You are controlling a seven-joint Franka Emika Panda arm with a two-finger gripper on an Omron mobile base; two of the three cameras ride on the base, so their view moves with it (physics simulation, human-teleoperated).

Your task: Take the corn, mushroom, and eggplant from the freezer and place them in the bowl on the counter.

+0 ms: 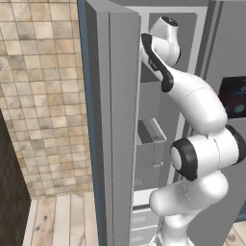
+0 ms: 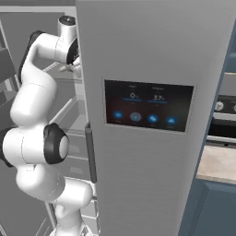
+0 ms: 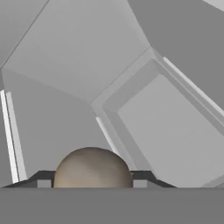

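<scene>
Reaching into the open freezer (image 1: pixel 153 139), the white arm (image 1: pixel 197 103) extends upward from the base and bends at its upper joints toward the grey interior, its wrist passing behind the edge of the narrow door (image 1: pixel 113 120) in the left base view. From the hand view, the hand (image 3: pixel 92 183) is closed down on the mushroom (image 3: pixel 92 168), a rounded pale tan-grey lump sitting between the two dark fingertips (image 3: pixel 43 179), with one tip on either side of it and both touching its flanks. The mushroom's lower part is hidden behind the grey band of the gripper body at the bottom of that view. Beyond it lie plain grey freezer surfaces: a flat shelf panel (image 3: pixel 175 131) with raised borders and angled inner walls meeting at seams. In the right base view the arm's upper links stand inside the compartment to the left of the closed neighbouring door (image 2: pixel 152 115), which carries a dark display panel (image 2: pixel 147 107) with blue icons and a dark vertical handle (image 2: pixel 91 154) along its left edge. A strip of beige tabletop (image 2: pixel 216 166) over blue cabinet fronts appears at the right edge of that view.
</scene>
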